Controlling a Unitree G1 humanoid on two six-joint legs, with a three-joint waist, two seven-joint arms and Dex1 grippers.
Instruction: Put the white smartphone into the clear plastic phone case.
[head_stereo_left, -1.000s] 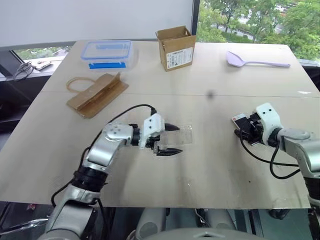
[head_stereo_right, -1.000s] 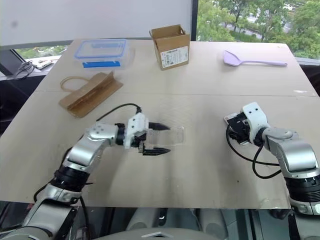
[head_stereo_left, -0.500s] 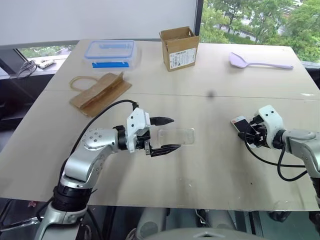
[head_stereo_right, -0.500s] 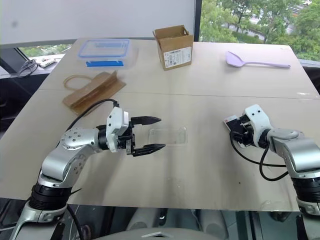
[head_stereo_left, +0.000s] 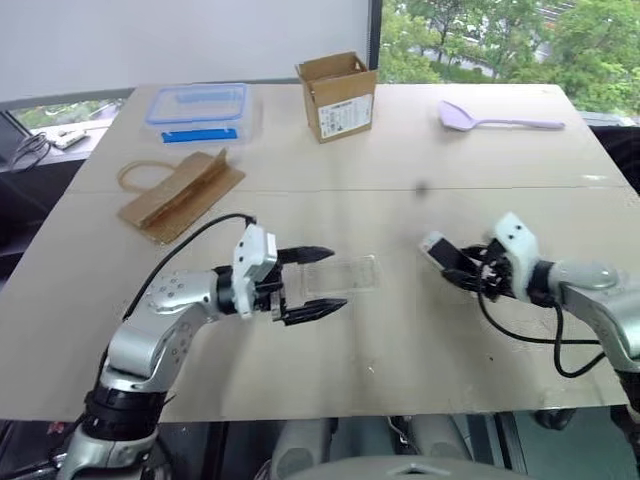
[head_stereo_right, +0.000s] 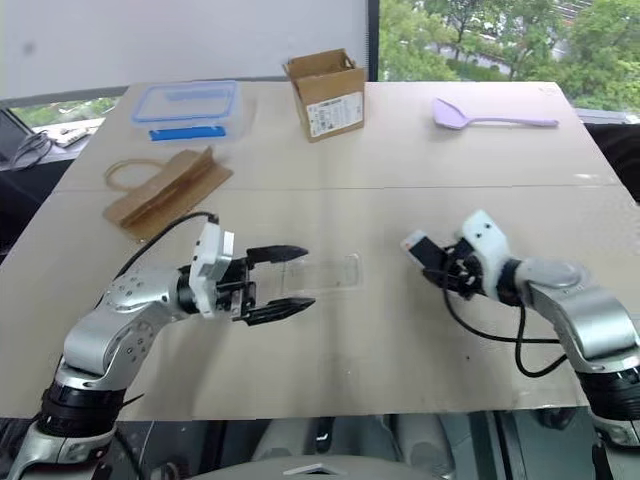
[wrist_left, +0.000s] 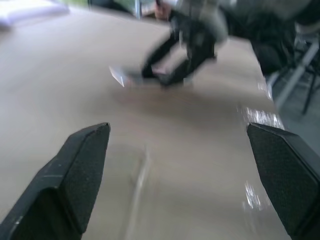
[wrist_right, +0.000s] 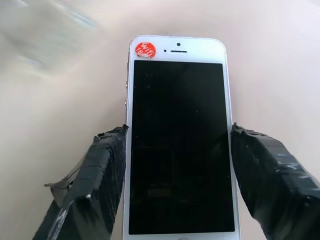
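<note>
At the far left of the light wooden tabletop sits a clear plastic food box with a blue-rimmed lid on; what is inside cannot be made out. The flat blue strip on its front side is its locking flap. Nearer than the box lies a flattened brown paper bag, creased, with a looped handle. Right of the food box stands a small cardboard carton, flaps up, with a white label on its front; its inside cannot be seen.

The left pincer, nearer than the bag, has its two black tapered fingers spread wide apart, holding nothing. The clear plastic phone case lies flat on the tabletop right at the tips of those fingers, a thin glossy shell with rounded corners, empty.

Right of the case, well apart from it, the right pincer is clamped on the white smartphone, its tape-wrapped fingers pressing both long edges. The phone is a flat slab with rounded corners, dark screen up, a red round sticker by its top edge, pointing toward the case.

Far right of the carton lies a pale lilac plastic spatula.
</note>
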